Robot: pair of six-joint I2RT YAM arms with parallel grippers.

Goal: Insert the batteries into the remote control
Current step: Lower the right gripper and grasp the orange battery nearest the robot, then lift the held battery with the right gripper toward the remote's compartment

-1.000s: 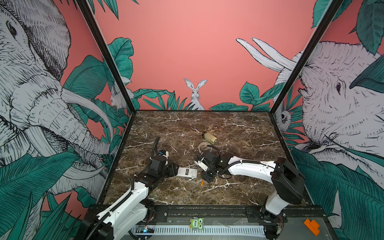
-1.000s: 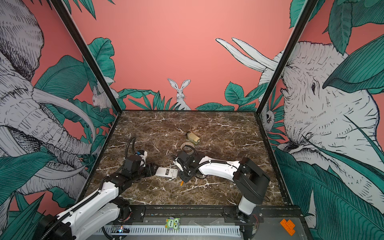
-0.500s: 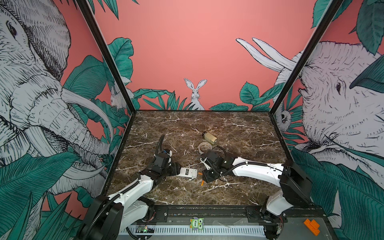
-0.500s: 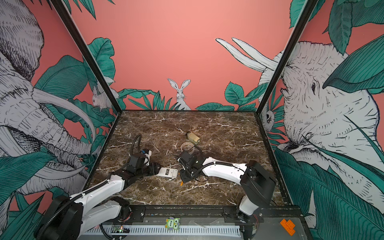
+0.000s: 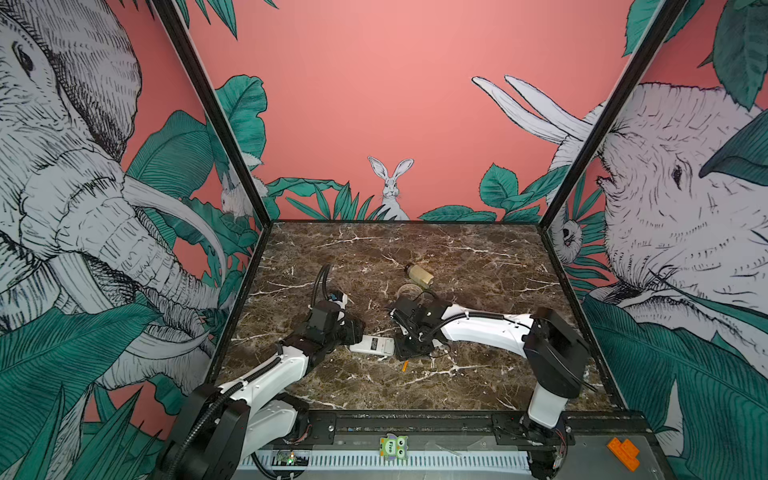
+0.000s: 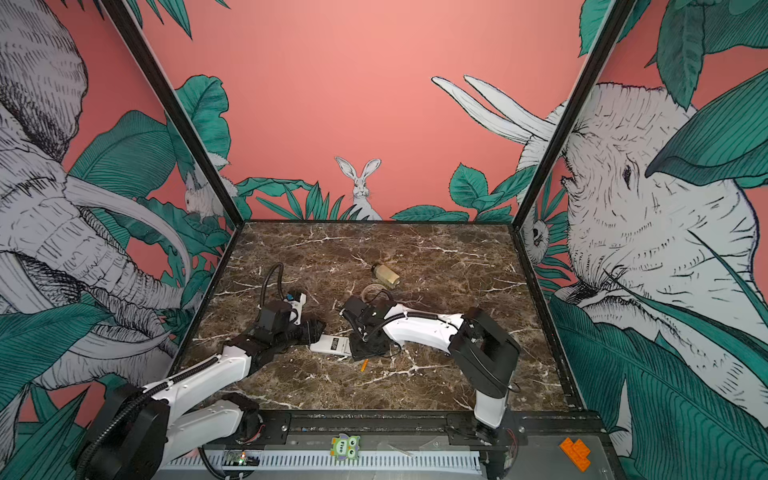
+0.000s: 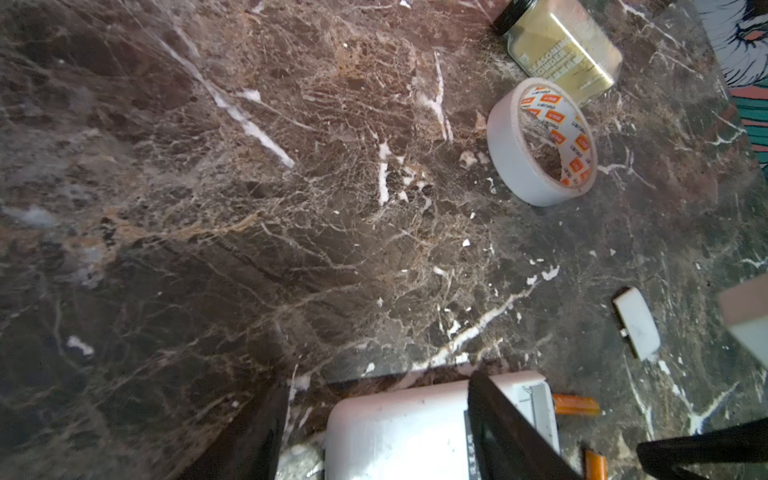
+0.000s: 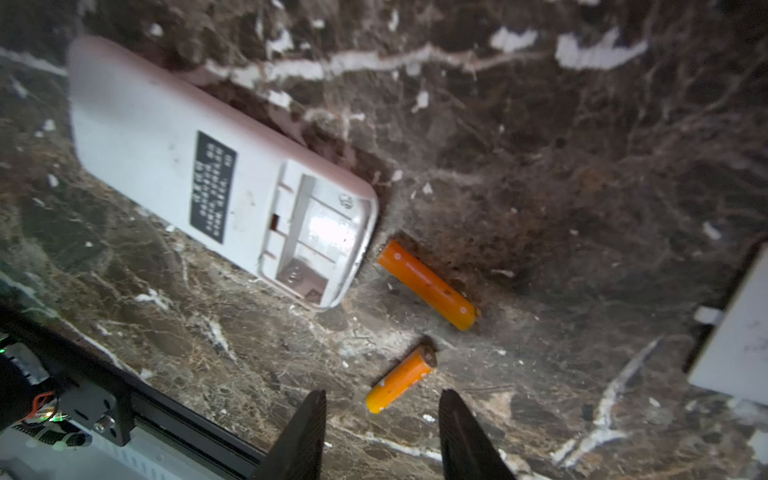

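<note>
Over the last second the left arm (image 5: 266,374) had shifted only slightly and stayed bent at the elbow. The right arm (image 5: 486,332) had shifted its elbow but kept its wrist over the same spot. The remote (image 5: 372,345) had not moved. It lay flat on the table between the two arms, back up, with the bay (image 8: 316,245) at its right-arm end uncovered and empty. The cover (image 7: 636,324) lay by itself on the table, well clear of the remote. The left gripper (image 7: 380,378) stood at the remote's other end with its fingers apart. One finger was clear of the remote's edge, with table showing between them, and the other crossed over its back, so I judged the remote unclamped. The right gripper (image 8: 382,395) had its fingers apart and held nothing, its tips just short of the near battery (image 8: 401,380). The far battery (image 8: 426,284) lay just beside the bay end of the remote, and I could not tell whether they touched. The top views showed one battery only, in the same place as before. I took it that no battery was loaded yet. The left arm looked positioned to steady the remote, and the right gripper was lined up to pick the near battery.
</note>
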